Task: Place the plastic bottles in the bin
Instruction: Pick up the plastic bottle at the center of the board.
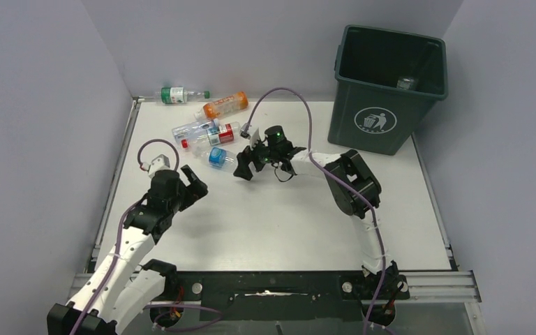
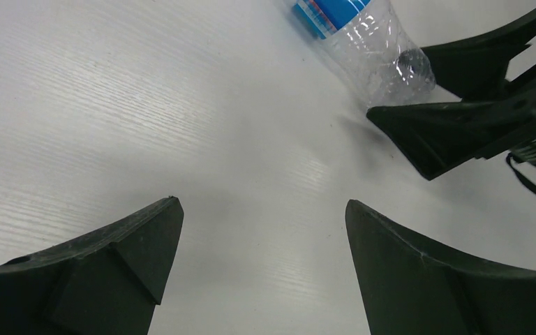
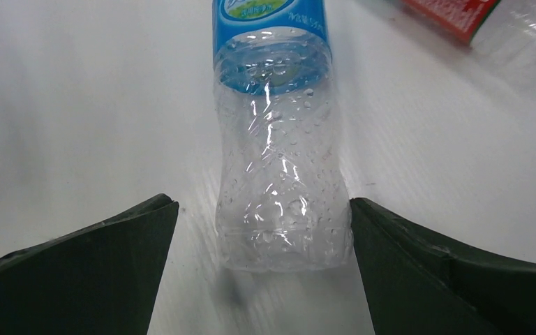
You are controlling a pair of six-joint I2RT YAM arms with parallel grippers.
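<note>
Blue-labelled bottle (image 3: pixel 277 174), base toward right fingers (image 3: pixel 453 279)

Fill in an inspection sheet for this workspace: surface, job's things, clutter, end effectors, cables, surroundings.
Surface: white table top, flat.
Job's things: lying at far left, green-labelled clear plastic bottle, orange plastic bottle, red-labelled clear bottle, blue-labelled clear plastic bottle; dark green square plastic bin far right, one bottle inside.
Clutter: nothing seen.
End effectors: left end effector open, empty; right end effector open, straddling the blue-labelled bottle's base.
Cables: purple cable loops at each wrist.
Surroundings: grey walls.
</note>
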